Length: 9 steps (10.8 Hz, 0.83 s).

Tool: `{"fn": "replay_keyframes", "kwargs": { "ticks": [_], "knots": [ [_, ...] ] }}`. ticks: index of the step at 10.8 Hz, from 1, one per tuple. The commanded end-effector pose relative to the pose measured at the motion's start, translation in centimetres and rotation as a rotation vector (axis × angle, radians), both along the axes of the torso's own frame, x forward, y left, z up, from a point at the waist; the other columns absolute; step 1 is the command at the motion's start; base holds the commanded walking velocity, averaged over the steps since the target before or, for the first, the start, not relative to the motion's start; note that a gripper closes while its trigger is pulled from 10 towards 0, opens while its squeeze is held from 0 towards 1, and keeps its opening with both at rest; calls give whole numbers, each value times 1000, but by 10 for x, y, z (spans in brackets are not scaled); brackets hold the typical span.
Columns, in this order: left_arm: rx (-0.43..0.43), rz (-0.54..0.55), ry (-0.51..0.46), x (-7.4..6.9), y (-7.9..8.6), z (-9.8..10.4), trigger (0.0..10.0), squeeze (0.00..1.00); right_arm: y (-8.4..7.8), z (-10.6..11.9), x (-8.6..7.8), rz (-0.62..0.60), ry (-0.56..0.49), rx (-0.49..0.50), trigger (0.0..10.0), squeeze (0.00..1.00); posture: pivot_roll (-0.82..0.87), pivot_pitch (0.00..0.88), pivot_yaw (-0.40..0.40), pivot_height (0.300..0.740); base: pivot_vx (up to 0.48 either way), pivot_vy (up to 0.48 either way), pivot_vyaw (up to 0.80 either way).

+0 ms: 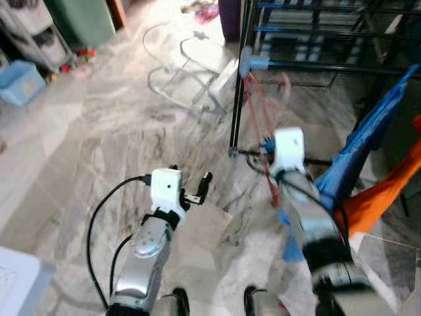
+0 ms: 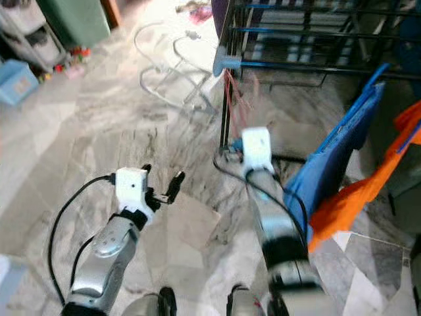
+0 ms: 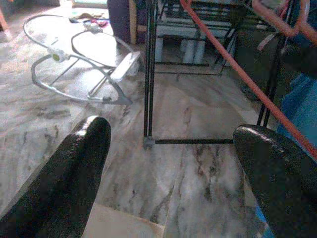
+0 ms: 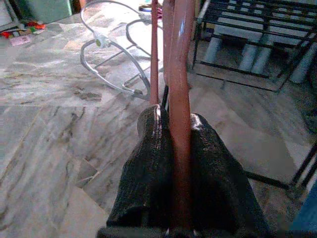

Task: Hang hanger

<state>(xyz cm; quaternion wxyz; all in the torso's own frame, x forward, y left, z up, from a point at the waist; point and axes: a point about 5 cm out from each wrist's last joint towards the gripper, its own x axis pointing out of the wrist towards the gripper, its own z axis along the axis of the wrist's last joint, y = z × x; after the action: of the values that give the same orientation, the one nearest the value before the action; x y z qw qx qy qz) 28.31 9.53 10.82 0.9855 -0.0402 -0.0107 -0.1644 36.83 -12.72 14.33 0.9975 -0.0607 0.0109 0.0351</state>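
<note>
A red hanger (image 1: 258,112) stands up from my right gripper (image 1: 266,150), which is shut on its bar (image 4: 179,124) beside the black drying rack (image 1: 235,99). The hanger looks blurred, its hook near the rack's blue corner clip (image 1: 253,62). My left gripper (image 1: 197,187) is open and empty, held low over the marble floor, left of the rack's leg (image 3: 147,89). In the left wrist view the red hanger (image 3: 247,79) crosses in front of the rack.
Blue cloth (image 1: 368,138) and orange cloth (image 1: 388,191) hang on the rack at the right. A grey baby-bouncer frame (image 1: 184,72) lies on the floor ahead. A blue bin (image 1: 20,82) and storage drawers (image 1: 33,29) stand at the far left.
</note>
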Motion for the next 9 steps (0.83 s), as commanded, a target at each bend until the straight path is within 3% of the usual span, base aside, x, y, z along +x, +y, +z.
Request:
{"fn": "replay_keyframes", "kwargs": {
  "ticks": [1, 6, 8, 9],
  "knots": [
    [9, 14, 8, -5, 5, -2, 10000, 0, -2, 1, 4, -11, -1, 6, 10000, 0, -65, 267, 50, 740, 0, 0, 0],
    [10, 24, 4, -11, 9, 1, 10000, 0, -30, 27, 25, -97, -65, -15, 10000, 0, -38, 281, 57, 740, 0, 0, 0],
    [21, 10, 11, -13, 9, 2, 10000, 0, -34, 41, 34, -102, -59, -13, 10000, 0, -32, 291, 64, 740, 0, 0, 0],
    [25, 7, 12, -13, 8, 3, 10000, 0, -32, 40, 38, -101, -1, -18, 10000, 0, -24, 297, 64, 740, 0, 0, 0]
  ]
}}
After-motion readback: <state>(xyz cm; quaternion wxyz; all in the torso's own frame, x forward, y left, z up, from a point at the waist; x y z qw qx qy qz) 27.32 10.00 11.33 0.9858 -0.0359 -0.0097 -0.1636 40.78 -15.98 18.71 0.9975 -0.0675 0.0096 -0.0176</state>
